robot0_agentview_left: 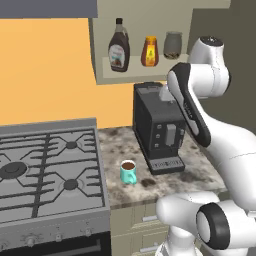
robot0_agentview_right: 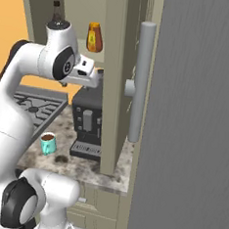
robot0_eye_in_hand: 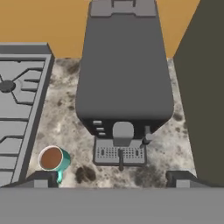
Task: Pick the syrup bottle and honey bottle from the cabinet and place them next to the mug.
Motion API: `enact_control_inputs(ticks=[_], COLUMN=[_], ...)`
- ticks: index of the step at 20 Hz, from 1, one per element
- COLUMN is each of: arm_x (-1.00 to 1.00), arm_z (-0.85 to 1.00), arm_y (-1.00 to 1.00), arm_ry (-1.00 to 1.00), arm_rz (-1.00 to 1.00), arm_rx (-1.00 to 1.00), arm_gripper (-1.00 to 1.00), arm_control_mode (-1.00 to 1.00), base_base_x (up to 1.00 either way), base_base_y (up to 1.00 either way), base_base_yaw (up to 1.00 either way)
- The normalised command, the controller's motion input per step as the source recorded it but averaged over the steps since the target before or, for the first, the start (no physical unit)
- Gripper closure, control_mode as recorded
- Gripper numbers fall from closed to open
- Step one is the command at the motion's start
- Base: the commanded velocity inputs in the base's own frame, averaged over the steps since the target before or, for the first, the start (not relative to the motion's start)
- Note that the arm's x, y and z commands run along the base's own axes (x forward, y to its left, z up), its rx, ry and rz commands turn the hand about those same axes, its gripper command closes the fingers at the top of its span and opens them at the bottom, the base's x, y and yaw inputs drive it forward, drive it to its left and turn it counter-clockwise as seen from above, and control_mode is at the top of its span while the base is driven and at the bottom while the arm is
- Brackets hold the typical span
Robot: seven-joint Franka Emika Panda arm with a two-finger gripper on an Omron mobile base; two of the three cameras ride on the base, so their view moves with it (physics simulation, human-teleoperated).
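Note:
The dark-brown syrup bottle point(robot0_agentview_left: 119, 47) and the shorter orange honey bottle point(robot0_agentview_left: 149, 51) stand side by side on the shelf of the open beige cabinet point(robot0_agentview_left: 135, 76). From the right base view the honey bottle point(robot0_agentview_right: 94, 37) shows in full, while the syrup bottle point(robot0_agentview_right: 56, 12) is partly behind my arm. The teal mug point(robot0_agentview_left: 128, 171) with brown liquid sits on the counter left of the coffee machine. My gripper point(robot0_eye_in_hand: 111, 179) hangs open above the coffee machine and below the shelf, pointing down, with nothing between its fingers. The mug point(robot0_eye_in_hand: 54, 159) lies just past its left fingertip.
A dark coffee machine point(robot0_agentview_left: 157, 127) stands on the speckled counter under the cabinet. A grey glass jar point(robot0_agentview_left: 173, 45) is right of the honey bottle. The gas stove point(robot0_agentview_left: 45, 165) fills the left. A tall grey panel stands close on the right.

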Motion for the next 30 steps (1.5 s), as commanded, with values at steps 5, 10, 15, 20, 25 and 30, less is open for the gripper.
enact_control_inputs(ticks=[5,10,15,20,25,30], arm_x=[0.00,-0.04,-0.12,-0.11,-0.11,0.02], arm_z=[0.46,0.31,0.32,0.37,0.17,0.00], arm_y=[0.00,0.04,0.16,0.19,0.26,0.41], arm_ry=[-0.07,0.00,0.01,0.01,0.01,-0.02], arm_rz=[0.00,0.11,0.21,0.23,0.25,0.14], arm_rx=[-0.01,0.00,0.00,0.00,0.00,0.00], arm_gripper=[-1.00,-1.00,-1.00,-1.00,-1.00,-1.00], arm_control_mode=[-1.00,-1.00,-1.00,-1.00,-1.00,-1.00], base_base_x=[0.00,0.00,0.00,0.00,0.00,0.00], base_base_y=[0.00,0.00,0.00,0.00,0.00,0.00], base_base_yaw=[0.00,0.00,0.00,0.00,0.00,0.00])
